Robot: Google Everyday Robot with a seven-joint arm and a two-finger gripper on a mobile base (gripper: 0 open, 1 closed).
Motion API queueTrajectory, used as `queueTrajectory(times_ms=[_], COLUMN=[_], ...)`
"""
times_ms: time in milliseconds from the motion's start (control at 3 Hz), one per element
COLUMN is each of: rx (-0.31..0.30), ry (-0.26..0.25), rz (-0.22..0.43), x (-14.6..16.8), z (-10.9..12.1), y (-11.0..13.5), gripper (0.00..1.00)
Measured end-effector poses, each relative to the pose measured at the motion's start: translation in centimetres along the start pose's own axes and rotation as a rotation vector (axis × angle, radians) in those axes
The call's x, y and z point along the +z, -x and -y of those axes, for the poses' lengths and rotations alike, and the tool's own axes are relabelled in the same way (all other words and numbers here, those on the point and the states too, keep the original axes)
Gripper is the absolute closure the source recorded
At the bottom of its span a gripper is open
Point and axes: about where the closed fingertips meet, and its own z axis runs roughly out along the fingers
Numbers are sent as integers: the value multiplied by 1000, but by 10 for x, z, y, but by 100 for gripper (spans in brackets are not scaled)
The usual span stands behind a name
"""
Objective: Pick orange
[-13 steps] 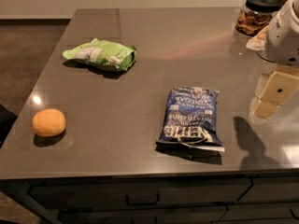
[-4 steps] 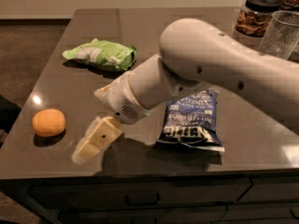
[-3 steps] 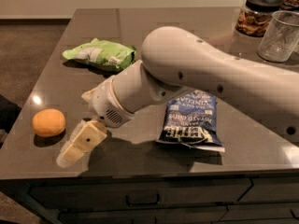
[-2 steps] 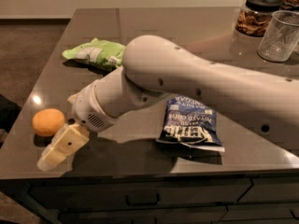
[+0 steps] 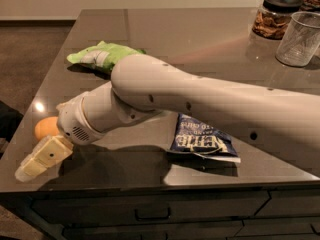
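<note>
Found cream blocky gripper (image 5: 28, 168) at dark glossy counter's (image 5: 210, 49) front-left corner, just beside small round orange (image 5: 46, 128); it was open.

One table (image 5: 200, 39) is counted, and on it a single orange (image 5: 46, 127) is seen, partly covered at the near left. Two chip bags are counted: one green bag (image 5: 102, 55) at the far left and one blue bag (image 5: 202, 140) toward the front. One glass jar (image 5: 276, 15) with a black lid and one clear cup (image 5: 301, 38) are counted at the far right. One robot arm (image 5: 200, 99) is counted, and one tool (image 5: 25, 171) is carried at its end, held at the table's front left edge, just beside the orange. More than one drawer handle (image 5: 151, 214) is seen below the tabletop.
</note>
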Motion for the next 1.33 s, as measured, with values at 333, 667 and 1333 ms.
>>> queueTrajectory(times_ms=[333, 667, 1333], rx=[-5, -8, -18], ry=[-4, -5, -4], rz=[41, 42, 40], x=[10, 11, 11], z=[5, 5, 1], y=[6, 7, 11], gripper=[0, 2, 55])
